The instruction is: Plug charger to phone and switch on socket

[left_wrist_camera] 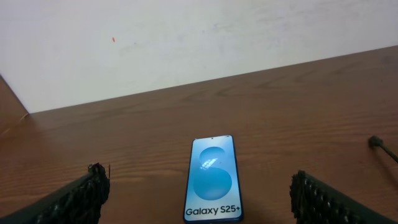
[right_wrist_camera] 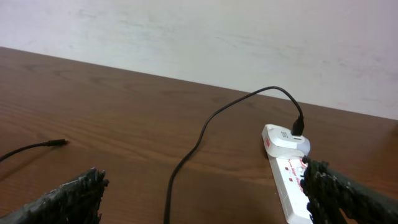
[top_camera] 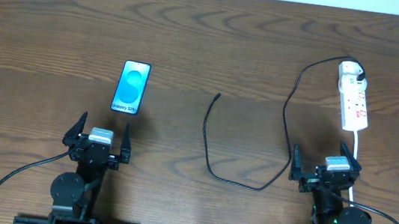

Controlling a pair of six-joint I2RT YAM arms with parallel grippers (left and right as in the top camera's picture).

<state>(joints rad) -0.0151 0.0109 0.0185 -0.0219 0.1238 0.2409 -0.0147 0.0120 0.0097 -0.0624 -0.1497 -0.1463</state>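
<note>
The phone (top_camera: 131, 87) lies flat on the wooden table, blue screen up, just ahead of my left gripper (top_camera: 98, 140), which is open and empty; in the left wrist view the phone (left_wrist_camera: 212, 179) sits between the open fingers (left_wrist_camera: 199, 199). The charger cable (top_camera: 213, 155) runs from the socket strip (top_camera: 353, 97) in a loop across the table, its free plug tip (top_camera: 218, 95) lying mid-table. My right gripper (top_camera: 326, 168) is open and empty, in front of the socket (right_wrist_camera: 287, 171). The cable (right_wrist_camera: 205, 134) passes between the right fingers (right_wrist_camera: 202, 193); the tip (right_wrist_camera: 61, 142) lies at left.
The socket's white cord (top_camera: 359, 156) runs toward the right arm's base. Thick black robot cables (top_camera: 11, 177) curve at the near edge on both sides. A pale wall stands beyond the table's far edge (left_wrist_camera: 186, 87).
</note>
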